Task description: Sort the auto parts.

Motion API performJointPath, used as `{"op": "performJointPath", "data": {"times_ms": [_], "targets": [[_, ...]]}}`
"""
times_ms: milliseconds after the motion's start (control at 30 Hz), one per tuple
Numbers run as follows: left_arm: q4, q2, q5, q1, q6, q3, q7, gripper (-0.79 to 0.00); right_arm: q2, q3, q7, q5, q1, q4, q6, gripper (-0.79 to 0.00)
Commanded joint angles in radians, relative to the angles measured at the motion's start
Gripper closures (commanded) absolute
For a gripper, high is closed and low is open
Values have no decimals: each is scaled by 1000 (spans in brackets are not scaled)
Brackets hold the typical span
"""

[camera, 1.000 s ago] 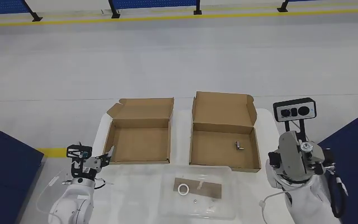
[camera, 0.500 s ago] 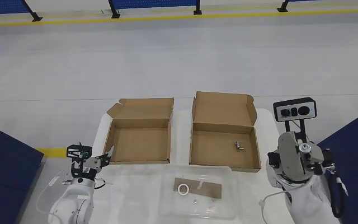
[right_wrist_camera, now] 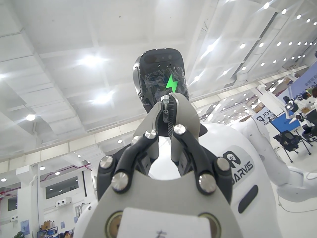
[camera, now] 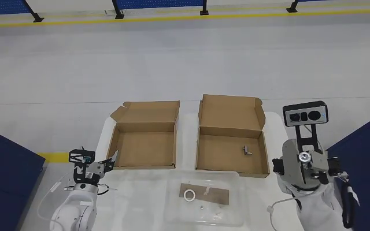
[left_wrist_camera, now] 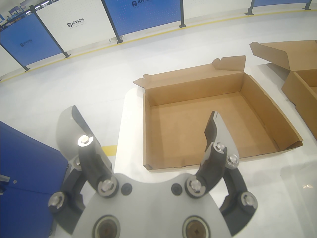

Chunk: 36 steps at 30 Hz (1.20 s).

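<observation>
Pinches a small threaded part (right_wrist_camera: 165, 106) at the very tips of the right gripper (right_wrist_camera: 168, 100), fingers (right_wrist_camera: 184, 115) pressed onto it, and holds it high over the table's (camera: 136, 182) right front corner, tip turned upward, presumably for inspection from above before picking a box. Spreads the left gripper (left_wrist_camera: 143, 113) wide, fingers (left_wrist_camera: 220, 132) on nothing, at the left front corner just beside the left box (camera: 144, 150), apparently parked within reach of it. Along the far edge, side by side with lids folded back for dropping parts in: left box bare, right box (camera: 219, 153) with one small metal part (camera: 247, 151) on its floor. At the front edge's middle, between both arms, a clear tray (camera: 237, 199) with a white ring (camera: 189, 196) on a cardboard strip (camera: 213, 194). Hard to make out: specks beside the ring, and how much of the pinched part sits buried between the pads.
</observation>
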Motion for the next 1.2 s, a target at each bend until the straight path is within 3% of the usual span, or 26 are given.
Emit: {"op": "performJointPath", "data": {"times_ms": [0,700,833,1167], "targets": [[0,0,0,0,0,0,0,-785,0,0,1,1,0,0,0,0],[0,0,0,0,0,0,0,-785,0,1,-4,-3,0,0,2,0],[0,0,0,0,0,0,0,-785,8,76,-4,-132,1,16,56,0],[0,0,0,0,0,0,0,-785,45,350,156,-569,-97,97,136,0]]}}
